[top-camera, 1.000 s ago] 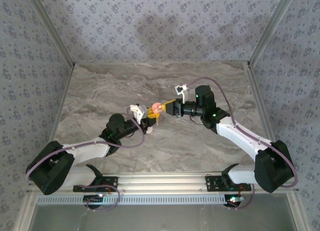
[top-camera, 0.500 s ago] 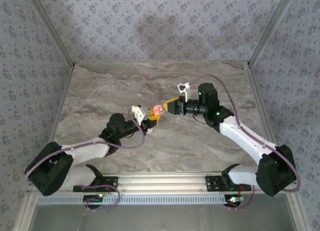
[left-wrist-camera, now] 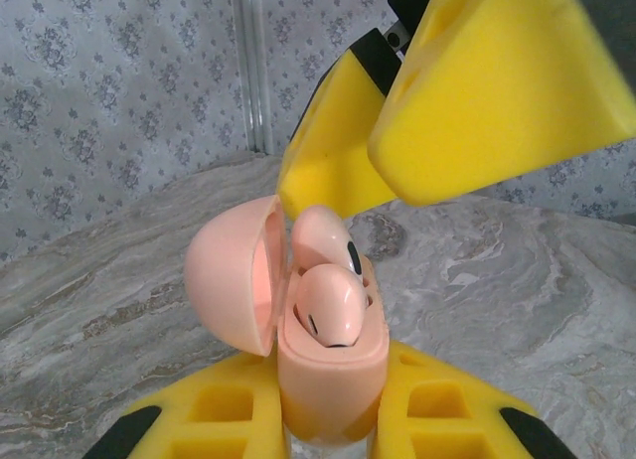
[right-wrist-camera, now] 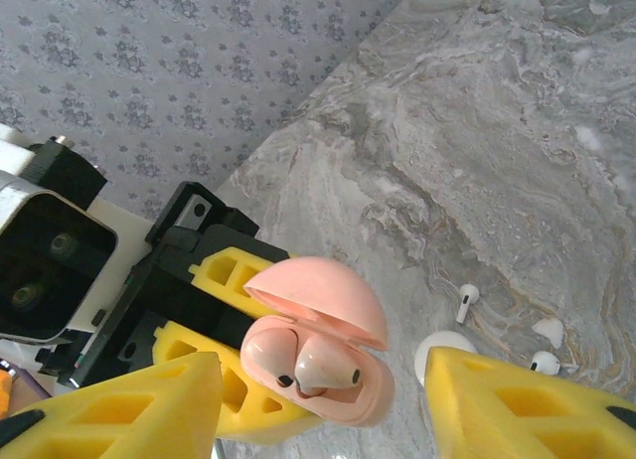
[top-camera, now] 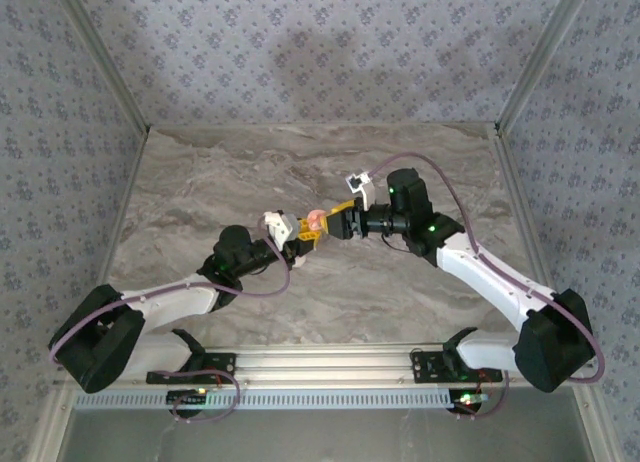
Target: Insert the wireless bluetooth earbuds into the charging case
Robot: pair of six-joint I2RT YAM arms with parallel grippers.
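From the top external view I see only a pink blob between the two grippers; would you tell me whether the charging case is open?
Observer: Yes. The left wrist view shows the pink rounded plastic charging case with its hinged lid swung open.
Operator: Thank you. Is there anything inside it?
Observer: Two pink rounded earbuds sit side by side in the case body.
Operator: And is the right gripper holding anything?
Observer: No. In the right wrist view, the right gripper is open and empty, its yellow fingers standing on either side of the case.
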